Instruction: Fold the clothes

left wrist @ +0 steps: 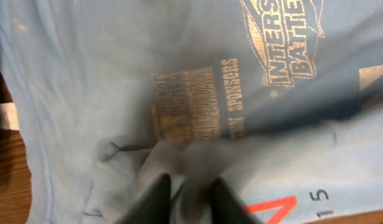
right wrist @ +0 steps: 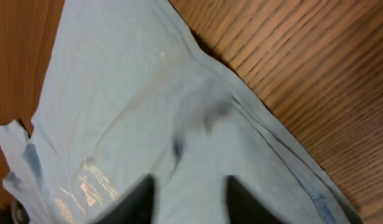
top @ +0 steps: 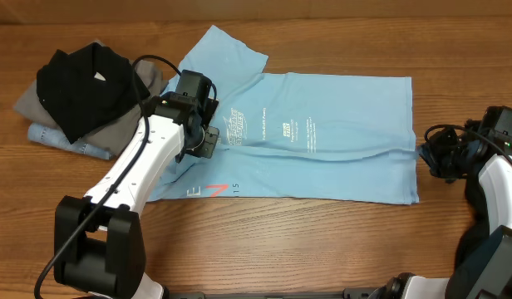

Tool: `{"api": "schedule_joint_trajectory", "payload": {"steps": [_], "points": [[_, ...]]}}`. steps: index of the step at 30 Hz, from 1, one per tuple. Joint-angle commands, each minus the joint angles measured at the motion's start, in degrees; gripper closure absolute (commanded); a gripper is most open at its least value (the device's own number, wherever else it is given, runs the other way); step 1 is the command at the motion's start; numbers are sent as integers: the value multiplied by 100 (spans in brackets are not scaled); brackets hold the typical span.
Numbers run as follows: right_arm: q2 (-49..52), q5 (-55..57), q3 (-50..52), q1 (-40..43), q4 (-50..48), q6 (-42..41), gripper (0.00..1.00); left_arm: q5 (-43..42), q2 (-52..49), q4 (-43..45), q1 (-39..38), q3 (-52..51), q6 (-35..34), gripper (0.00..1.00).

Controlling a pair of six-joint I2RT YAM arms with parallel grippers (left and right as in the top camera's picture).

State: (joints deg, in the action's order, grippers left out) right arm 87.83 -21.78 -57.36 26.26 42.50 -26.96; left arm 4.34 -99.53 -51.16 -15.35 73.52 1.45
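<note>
A large light blue T-shirt (top: 322, 158) with white lettering lies spread flat on the wooden table, collar end to the left. My left gripper (top: 208, 137) is above the shirt near the printed logo. In the left wrist view its fingers (left wrist: 190, 190) are close together with a bunched fold of the shirt (left wrist: 117, 74) between them. My right gripper (top: 429, 156) is at the shirt's right hem edge. In the right wrist view its fingers (right wrist: 190, 193) are spread apart over the shirt fabric (right wrist: 117, 93), gripping nothing.
A pile of other clothes sits at the back left: a black garment (top: 86, 83) on top of a grey one (top: 36, 104), with a denim-blue one (top: 61, 139) under them. Bare wooden table (top: 322, 241) runs along the front.
</note>
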Motion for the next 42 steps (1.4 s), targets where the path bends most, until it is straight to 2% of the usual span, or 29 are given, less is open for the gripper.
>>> {"api": "schedule_joint_trajectory", "payload": {"steps": [1, 3, 4, 8, 12, 15, 18, 22, 23, 31, 34, 38, 39, 42], "points": [[17, -79, -105, 39, -39, 42, 40, 184, -46, -22, -4, -28, -61, 57], [17, -90, -105, 39, 59, 42, 39, 186, -46, -111, 2, -28, -61, 48], [17, -90, -105, 39, 133, 42, 39, 188, -46, -175, 11, -28, -81, 38], [17, -507, -105, 39, 470, 501, 39, 177, -44, -643, 186, -24, -295, 38], [17, -966, -105, 39, 745, 841, 40, -17, -46, -852, 313, -28, -168, 33], [17, -1123, -105, 37, 988, 968, 48, -289, -50, -474, 304, -116, 308, 33], [17, -1180, -105, -33, 1215, 1058, 50, -291, -50, 98, 302, -422, 376, 32], [17, -1180, -105, -205, 1272, 1073, 50, -94, -55, 544, 304, -774, 498, 40], [17, -1178, -105, -295, 1246, 1071, 50, 63, -55, 686, 306, -855, 501, 44], [17, -1176, -105, -605, 1182, 1069, 51, -17, -155, 1082, 579, -1080, 588, 48], [17, -1176, -105, -605, 1180, 1069, 51, -149, -372, 1082, 612, -1080, 581, 62], [17, -1176, -105, -605, 1185, 1069, 51, -352, -494, 984, 610, -1069, 581, 92], [17, -1176, -105, -605, 1182, 1069, 51, -393, -472, 870, 610, -997, 564, 96], [17, -1176, -105, -605, 1180, 1069, 51, -365, -452, 374, 612, -487, 544, 96]]}}
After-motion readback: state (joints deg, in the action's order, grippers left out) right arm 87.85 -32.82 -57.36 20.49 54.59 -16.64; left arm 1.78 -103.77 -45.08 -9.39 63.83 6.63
